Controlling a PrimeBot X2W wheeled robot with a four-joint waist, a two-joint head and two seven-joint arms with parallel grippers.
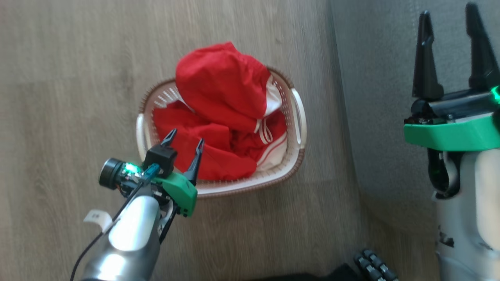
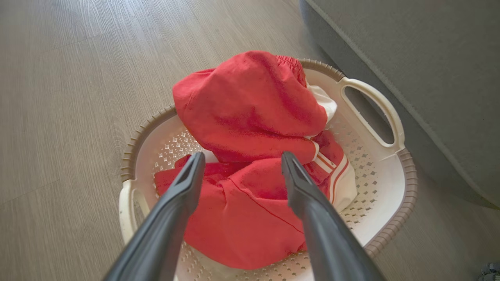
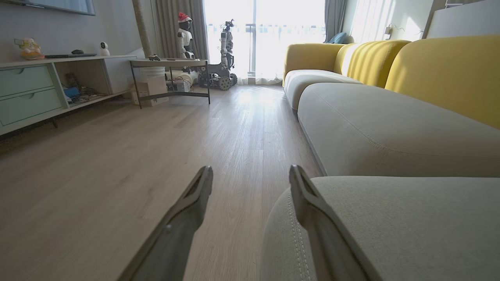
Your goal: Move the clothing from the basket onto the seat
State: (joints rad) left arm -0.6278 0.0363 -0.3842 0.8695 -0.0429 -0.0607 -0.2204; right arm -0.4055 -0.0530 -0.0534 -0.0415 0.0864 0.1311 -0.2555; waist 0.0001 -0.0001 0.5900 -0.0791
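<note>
1. Head view: the small oval cream perforated plastic basket (image 1: 299, 117) with a brown rim stands on the pale wood-look floor (image 1: 78, 78), just beside the large grey fabric seat (image 1: 379, 78). The crumpled bright red clothing (image 1: 222, 89) with white stripes is heaped inside the basket. The left gripper (image 1: 186, 137) hangs over the basket's near edge with its fingers spread. The right gripper (image 1: 448, 11), also spread, is over the seat.
2. Left wrist view: the parted fingers frame the red heap and pinch nothing. I cannot tell whether they touch the cloth.
3. Right wrist view: the spread fingers point along the seat's stitched edge, with yellow backrests (image 3: 449, 74) to one side.
</note>
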